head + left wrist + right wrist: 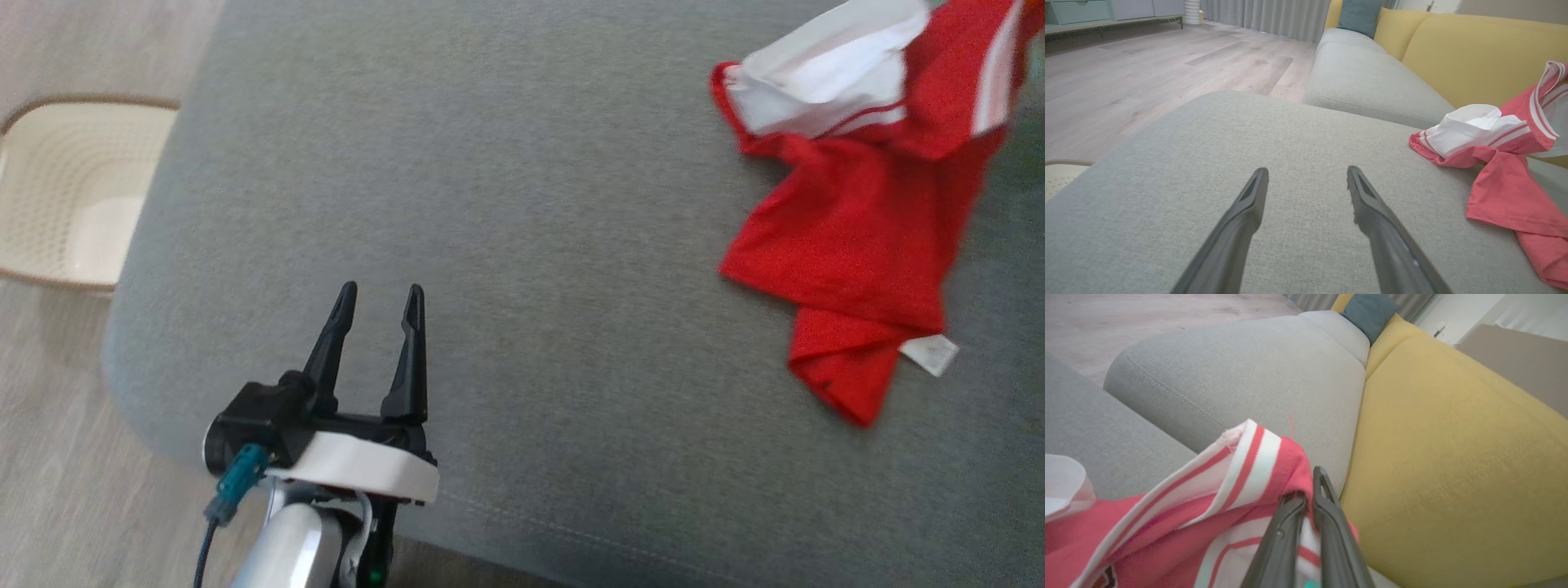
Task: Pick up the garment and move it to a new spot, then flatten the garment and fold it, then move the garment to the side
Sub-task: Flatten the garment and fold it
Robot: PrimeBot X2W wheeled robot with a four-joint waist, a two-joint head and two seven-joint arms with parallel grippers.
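Fingers (1333, 526) of the right gripper (1309, 484) are clamped on the garment's (849, 237) striped edge; the pick-up is only just starting.

The red-and-white garment lies crumpled on the right part of the grey cushion (522, 204), towards the cushion's back edge where the yellow backrest (1453, 457) rises. Its pinched edge is raised off the cushion, while the rest lies on it in a heap. The left gripper (382, 290) hangs over the cushion's near left part, fingers spread wide and holding nothing, well apart from the garment. A pale basket (73, 196) sits on the floor beyond the cushion's left edge. By my judgement only the grasp of the first step is made. The lift and carry to a new spot, the flattening, the fold and the move aside are all left to do. The cushion's broad bare middle looks a likely place to spread the garment.
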